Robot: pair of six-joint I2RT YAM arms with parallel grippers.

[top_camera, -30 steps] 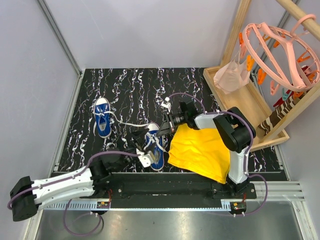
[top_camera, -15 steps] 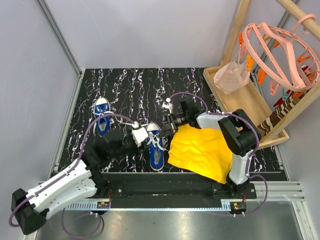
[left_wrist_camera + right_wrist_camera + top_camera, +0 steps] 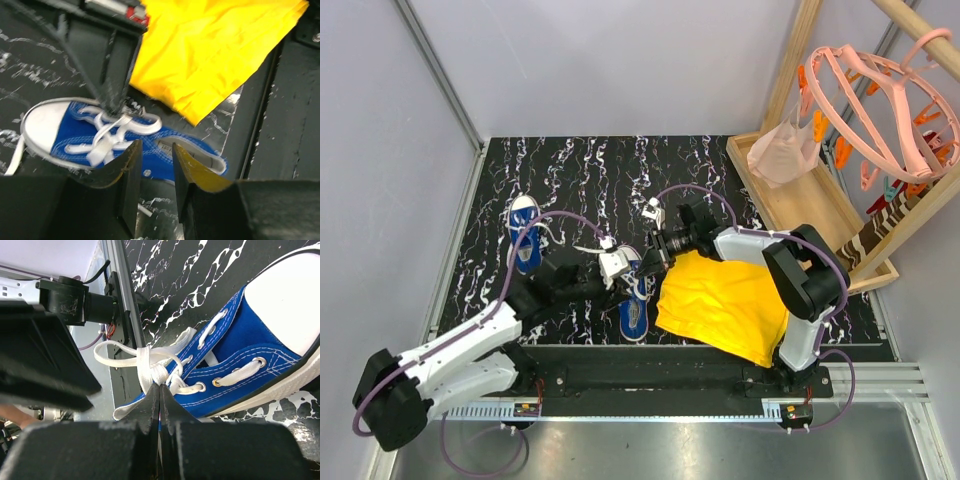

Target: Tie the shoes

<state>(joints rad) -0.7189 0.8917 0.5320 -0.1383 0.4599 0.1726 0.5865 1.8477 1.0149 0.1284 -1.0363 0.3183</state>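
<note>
The near shoe (image 3: 633,305), blue canvas with a white toe cap, lies beside the yellow cloth (image 3: 720,300). My right gripper (image 3: 651,257) is shut, its tips pinching the white lace knot (image 3: 161,374) over the near shoe (image 3: 250,335). My left gripper (image 3: 619,267) hovers open and empty just above that shoe's left side. In the left wrist view its fingertips (image 3: 154,150) frame the blue side wall of the shoe (image 3: 85,132), with loose lace loops (image 3: 107,131) beyond. The far shoe (image 3: 525,235) lies at the left, with its lace (image 3: 575,247) trailing toward the near shoe.
A wooden tray and rack (image 3: 820,205) stand at the right with a pink hanger (image 3: 880,110) and a pink cloth (image 3: 782,152). A metal rail (image 3: 650,375) runs along the near edge. Grey walls enclose the black marbled mat (image 3: 620,170).
My left gripper has turned and come down a little over the near shoe. My right gripper has stayed at the laces.
</note>
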